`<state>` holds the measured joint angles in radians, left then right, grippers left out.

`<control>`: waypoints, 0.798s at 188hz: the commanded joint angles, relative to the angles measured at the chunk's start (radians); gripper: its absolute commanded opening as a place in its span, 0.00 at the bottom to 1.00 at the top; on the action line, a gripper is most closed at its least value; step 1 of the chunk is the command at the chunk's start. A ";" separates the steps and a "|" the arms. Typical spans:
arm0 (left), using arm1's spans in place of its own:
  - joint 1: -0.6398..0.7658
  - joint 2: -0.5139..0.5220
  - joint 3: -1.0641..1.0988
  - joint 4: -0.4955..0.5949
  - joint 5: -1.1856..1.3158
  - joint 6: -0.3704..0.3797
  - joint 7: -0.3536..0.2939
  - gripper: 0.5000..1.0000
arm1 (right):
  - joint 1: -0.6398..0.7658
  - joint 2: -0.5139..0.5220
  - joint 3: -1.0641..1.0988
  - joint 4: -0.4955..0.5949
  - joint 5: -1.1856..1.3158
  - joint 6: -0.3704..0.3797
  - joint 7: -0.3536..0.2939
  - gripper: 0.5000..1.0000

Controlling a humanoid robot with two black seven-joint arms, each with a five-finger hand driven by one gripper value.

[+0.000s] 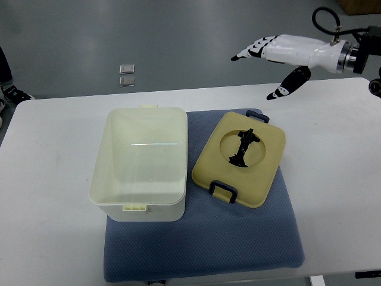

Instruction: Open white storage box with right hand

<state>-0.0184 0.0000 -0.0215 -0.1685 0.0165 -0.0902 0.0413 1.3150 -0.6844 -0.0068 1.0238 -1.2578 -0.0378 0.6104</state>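
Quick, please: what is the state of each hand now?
Left hand: only partly in view, at the left edge.
Right hand: open, holding nothing, above the table's far right corner.

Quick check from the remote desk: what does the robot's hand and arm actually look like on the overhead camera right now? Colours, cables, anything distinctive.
Only the right hand shows fully. It has a glossy white shell over the palm and back, with fingers banded in white and black and ending in dark tips. At the wrist sits a silver metal ring, then a black forearm section. A black cable loops up from the wrist. No sleeve or readable marking is visible.

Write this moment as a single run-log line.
right hand: open, raised beyond table's far edge | storage box: open, on blue mat | lid: off, beside box on mat
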 commanded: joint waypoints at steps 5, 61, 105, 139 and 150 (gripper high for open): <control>0.000 0.000 0.000 0.000 -0.001 0.000 0.000 1.00 | -0.071 0.042 0.097 -0.019 0.267 0.035 -0.054 0.88; 0.000 0.000 0.000 0.000 -0.001 0.000 0.000 1.00 | -0.319 0.305 0.389 -0.154 0.885 0.042 -0.334 0.88; 0.000 0.000 0.000 0.000 -0.001 0.001 0.000 1.00 | -0.365 0.382 0.505 -0.215 1.124 0.047 -0.566 0.89; 0.000 0.000 0.000 0.000 0.000 0.000 0.000 1.00 | -0.370 0.401 0.505 -0.269 1.164 0.171 -0.584 0.89; 0.000 0.000 0.000 0.000 0.000 0.000 0.000 1.00 | -0.379 0.407 0.507 -0.269 1.164 0.194 -0.578 0.89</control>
<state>-0.0183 0.0000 -0.0215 -0.1687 0.0164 -0.0902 0.0417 0.9466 -0.2871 0.4982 0.7640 -0.0986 0.1064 0.0258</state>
